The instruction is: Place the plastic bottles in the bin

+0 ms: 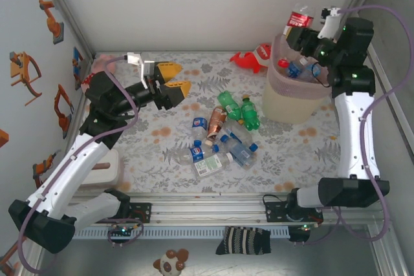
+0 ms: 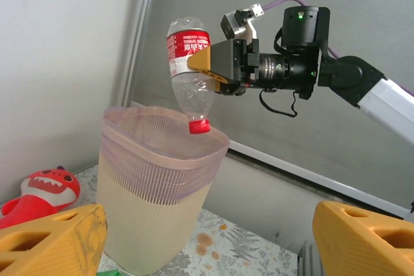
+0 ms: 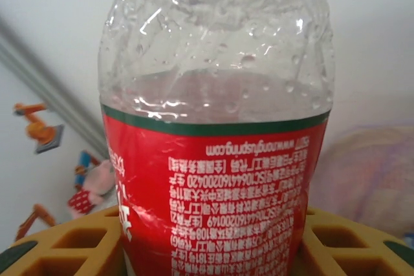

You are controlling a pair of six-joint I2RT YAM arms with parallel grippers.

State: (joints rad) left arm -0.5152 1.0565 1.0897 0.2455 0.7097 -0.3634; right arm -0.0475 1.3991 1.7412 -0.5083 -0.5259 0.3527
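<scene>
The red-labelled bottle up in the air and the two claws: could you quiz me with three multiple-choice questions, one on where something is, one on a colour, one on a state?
1. Where is the red-labelled bottle?
A) lying on the table
B) held upside down over the bin
C) down inside the bin

2. What colour is its cap?
A) blue
B) red
C) green

3. How is the left gripper?
A) open and empty
B) shut on a green bottle
C) shut on a plush toy

Answers:
1 B, the right gripper clamps it cap-down above the bin.
2 B, the cap hanging at the bottom shows red.
3 A, its yellow fingers stand apart with nothing between them.
</scene>
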